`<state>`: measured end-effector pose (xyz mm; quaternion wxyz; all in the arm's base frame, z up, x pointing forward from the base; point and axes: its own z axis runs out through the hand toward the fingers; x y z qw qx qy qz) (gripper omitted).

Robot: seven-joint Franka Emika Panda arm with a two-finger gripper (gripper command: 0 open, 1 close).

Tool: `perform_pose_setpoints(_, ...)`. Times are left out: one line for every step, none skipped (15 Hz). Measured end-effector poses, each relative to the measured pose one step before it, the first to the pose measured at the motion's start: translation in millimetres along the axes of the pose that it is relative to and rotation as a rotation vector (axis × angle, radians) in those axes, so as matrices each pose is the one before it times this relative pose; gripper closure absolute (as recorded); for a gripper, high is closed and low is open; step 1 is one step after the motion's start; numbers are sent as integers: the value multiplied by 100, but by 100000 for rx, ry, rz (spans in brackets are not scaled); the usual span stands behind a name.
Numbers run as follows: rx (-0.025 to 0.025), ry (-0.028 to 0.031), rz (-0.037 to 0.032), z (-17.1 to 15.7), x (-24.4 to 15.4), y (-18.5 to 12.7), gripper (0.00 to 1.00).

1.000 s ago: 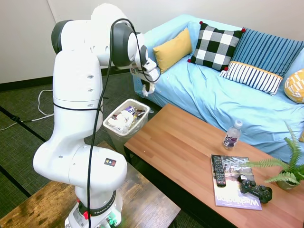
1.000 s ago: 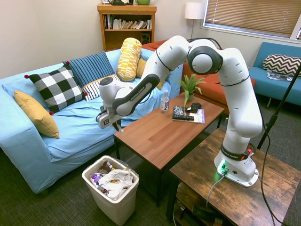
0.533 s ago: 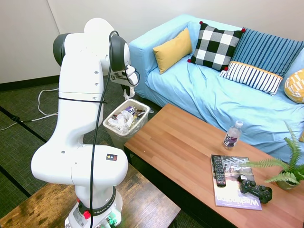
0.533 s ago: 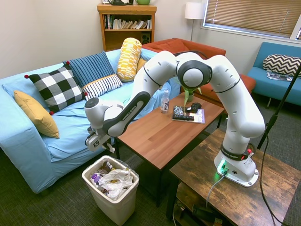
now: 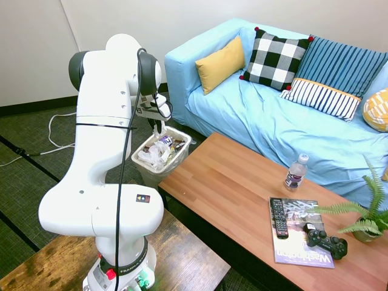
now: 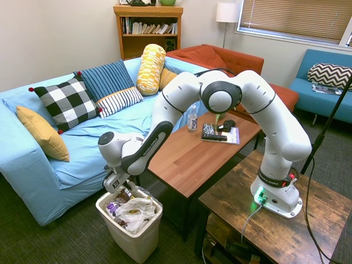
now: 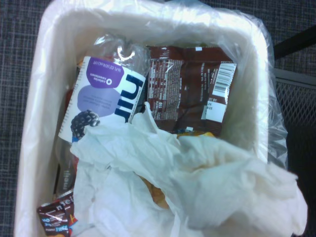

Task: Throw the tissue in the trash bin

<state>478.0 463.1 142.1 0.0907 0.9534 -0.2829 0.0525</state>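
Walls: plain off-white, with a dark baseboard (image 5: 36,104) at 10 o'clock in the first exterior view.
Floor: dark woven carpet (image 5: 24,176).
Sofa: light blue sofa (image 6: 33,165) at 9 o'clock in the second exterior view, carrying a mustard cushion (image 6: 43,133), a black-and-white check cushion (image 6: 66,103) and striped pillows (image 6: 107,80).
Tables: long wooden coffee table (image 6: 190,151) at centre; a rougher, darker wooden table (image 6: 275,231) at 5 o'clock.
Bookshelf: wooden bookshelf (image 6: 147,30) at 12 o'clock.
Window: blinds (image 6: 297,19) at 1 o'clock, floor lamp (image 6: 226,13) beside them.
Other seats: orange couch (image 6: 234,58); teal chair (image 6: 324,82) at 3 o'clock.
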Motion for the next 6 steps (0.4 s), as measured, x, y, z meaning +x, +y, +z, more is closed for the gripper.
perform_pose_setpoints(-373, 356, -473, 267, -263, -5, 0)
perform_pose_setpoints(-250, 502, -505, 99, -273, -18, 0)
perform_pose_setpoints(-101, 474, -293, -4, -195, -21, 0)
perform_pose_setpoints(-194, 561, -203, 36, -153, 10, 0)
perform_pose_setpoints(-123, 601, -167, 6, -64, 3, 0)
perform_pose_setpoints(-12, 319, 15, -89, 50, 5, 0)
